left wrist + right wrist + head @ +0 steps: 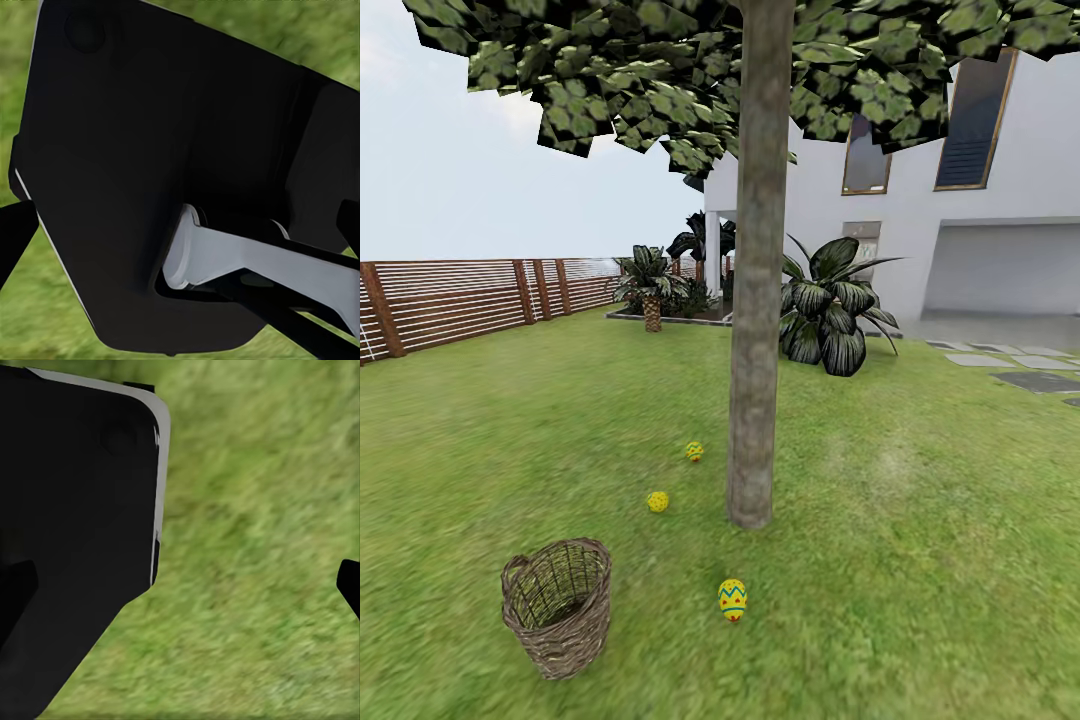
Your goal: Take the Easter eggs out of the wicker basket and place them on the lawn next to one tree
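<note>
The wicker basket [565,640] stands upright on the lawn [930,570] in the near left of the head view, and its visible inside holds nothing. Three yellow Easter eggs lie on the grass by the tree [758,300]. One egg [732,599] rests just in front of the trunk, a second egg [658,501] to the trunk's left, and a third egg [694,451] farther back on the left. In the wrist views my left gripper [180,232] and right gripper [184,585] are open over grass, with dark robot body parts close by.
A wooden slat fence [460,300] runs along the left. A white house [980,230] stands at the back right, with paving stones [1010,365] before it. Broad-leaved plants [835,310] and a short palm [650,285] grow behind the tree.
</note>
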Available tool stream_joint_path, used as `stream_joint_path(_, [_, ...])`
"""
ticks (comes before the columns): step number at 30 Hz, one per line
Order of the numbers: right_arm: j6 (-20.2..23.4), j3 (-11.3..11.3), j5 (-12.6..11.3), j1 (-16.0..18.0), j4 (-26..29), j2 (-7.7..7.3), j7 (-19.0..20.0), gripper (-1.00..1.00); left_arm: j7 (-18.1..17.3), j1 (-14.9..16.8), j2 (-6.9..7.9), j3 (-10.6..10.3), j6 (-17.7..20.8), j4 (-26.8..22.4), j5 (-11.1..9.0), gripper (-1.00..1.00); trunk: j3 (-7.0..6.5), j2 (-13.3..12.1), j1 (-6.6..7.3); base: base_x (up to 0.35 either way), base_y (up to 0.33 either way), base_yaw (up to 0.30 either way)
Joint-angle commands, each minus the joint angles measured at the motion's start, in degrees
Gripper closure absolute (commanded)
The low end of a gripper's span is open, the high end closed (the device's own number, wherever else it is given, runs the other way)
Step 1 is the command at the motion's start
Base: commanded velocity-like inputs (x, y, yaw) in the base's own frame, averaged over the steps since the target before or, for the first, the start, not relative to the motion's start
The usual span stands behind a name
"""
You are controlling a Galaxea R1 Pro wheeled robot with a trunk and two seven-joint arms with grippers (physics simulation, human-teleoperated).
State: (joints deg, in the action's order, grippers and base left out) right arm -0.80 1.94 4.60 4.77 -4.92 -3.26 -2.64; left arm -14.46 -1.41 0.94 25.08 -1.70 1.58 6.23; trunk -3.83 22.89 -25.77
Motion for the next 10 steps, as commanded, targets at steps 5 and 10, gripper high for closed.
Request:
stream_joint_path(5, [-0.08,0.17,0.49,0.06,-0.18,0.01,-0.20,-1.00,-0.13,0.01,0.03,0.50,-0.15,0.05,0.56,-1.00,0.00,0.02,-0.02,0.000,0.000,0.000])
stream_joint_path(10, [-0.08,0.17,0.49,0.06,-0.18,0.01,-0.18,-1.00,-0.13,0.02,0.03,0.52,-0.16,0.08,0.59,-1.00,0.00,0.02,-0.02,0.000,0.000,0.000])
